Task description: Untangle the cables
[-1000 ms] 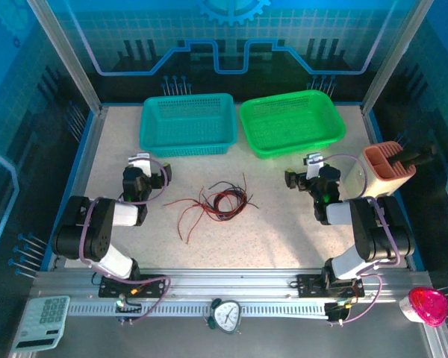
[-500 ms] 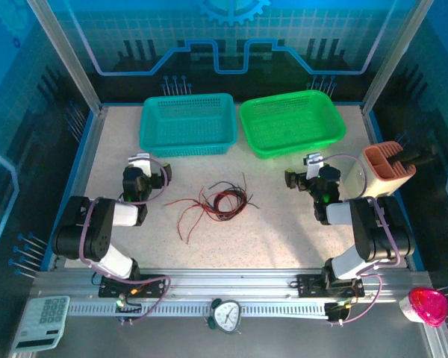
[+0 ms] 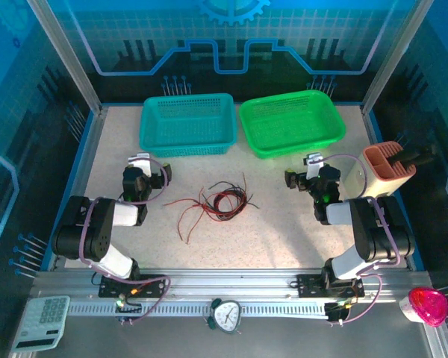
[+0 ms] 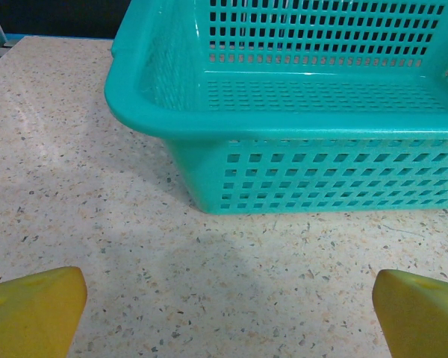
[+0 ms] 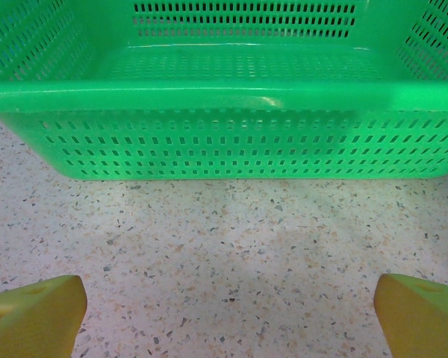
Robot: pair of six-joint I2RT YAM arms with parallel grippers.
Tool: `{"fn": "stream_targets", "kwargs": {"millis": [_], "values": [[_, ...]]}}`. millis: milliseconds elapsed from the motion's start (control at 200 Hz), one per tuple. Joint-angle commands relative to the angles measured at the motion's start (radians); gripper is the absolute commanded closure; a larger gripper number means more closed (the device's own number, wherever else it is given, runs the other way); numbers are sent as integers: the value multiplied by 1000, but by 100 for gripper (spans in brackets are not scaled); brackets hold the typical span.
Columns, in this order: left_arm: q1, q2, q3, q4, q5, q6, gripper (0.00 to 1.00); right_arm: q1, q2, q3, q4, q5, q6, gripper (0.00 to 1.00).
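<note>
A tangle of thin red and black cables [image 3: 214, 202] lies on the speckled table midway between the two arms. My left gripper [image 3: 140, 163] rests to the left of the tangle, apart from it, facing the teal basket. Its yellow fingertips [image 4: 33, 309] stand wide apart over bare table, so it is open and holds nothing. My right gripper [image 3: 311, 162] rests to the right of the cables, facing the green basket. Those yellow fingertips [image 5: 35, 313] are also spread wide with nothing between them.
A teal basket [image 3: 187, 124] [image 4: 209, 123] and a green basket [image 3: 291, 122] [image 5: 224, 97] stand side by side at the back. An orange holder [image 3: 387, 169] with a dark tool sits at the right edge. Bare table lies around the cables.
</note>
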Motion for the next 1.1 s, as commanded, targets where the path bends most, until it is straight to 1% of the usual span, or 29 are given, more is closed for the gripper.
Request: {"fn": "stream_targets", "kwargs": {"millis": [0,45,90,150,220,295,385,445,480,515,560,605,635,695,745,795,835,920,950,1020,1095], "values": [[3,-4,1,16,-10,-12,1,-15,-10,21,15,-15,-8,0],[3,-9,2,15,5,-8,1,-15,-11,19,17,-14,-8,0],[3,-29,24,-43,24,-1,1,-13,-23,27,-1,-14,-7,0],[-3,-65,61,-141,7,1,1,-9,-82,60,-105,-11,-14,0],[-3,-109,72,-198,-19,-7,1,-6,-160,123,-279,-3,-16,0],[-4,-166,69,-236,-40,-13,1,-3,-239,157,-371,0,15,0],[-3,-261,92,-331,-74,-41,1,-4,-330,199,-470,-11,69,0],[-3,-327,125,-408,-79,-63,1,-10,-375,230,-524,-24,166,0],[-3,-365,152,-465,-80,-86,1,-16,-396,249,-551,19,325,0],[-3,-398,189,-535,-80,-117,1,-27,-416,281,-668,63,502,0],[-3,-436,249,-643,-75,-169,1,-42,-428,335,-771,15,589,0],[-4,-468,316,-779,-73,-236,1,-37,-424,368,-784,-91,586,0],[-3,-482,356,-860,-59,-288,1,-27,-416,387,-795,-136,581,0],[-5,-504,425,-982,-4,-367,1,14,-398,438,-864,-148,587,0],[-8,-514,466,-1063,42,-428,1,61,-374,478,-939,-122,573,0],[-12,-519,492,-1117,94,-467,1,114,-345,534,-1003,-98,557,0],[-20,-520,507,-1157,131,-491,1,163,-317,566,-1055,-45,560,0],[-49,-520,524,-1234,165,-524,1,273,-243,621,-1124,54,560,0],[-61,-519,525,-1254,174,-533,1,308,-217,629,-1122,67,550,0],[-97,-514,515,-1279,184,-547,1,351,-148,637,-1082,29,546,0],[-137,-501,497,-1281,191,-561,1,357,-64,648,-1028,-56,575,7]]}}
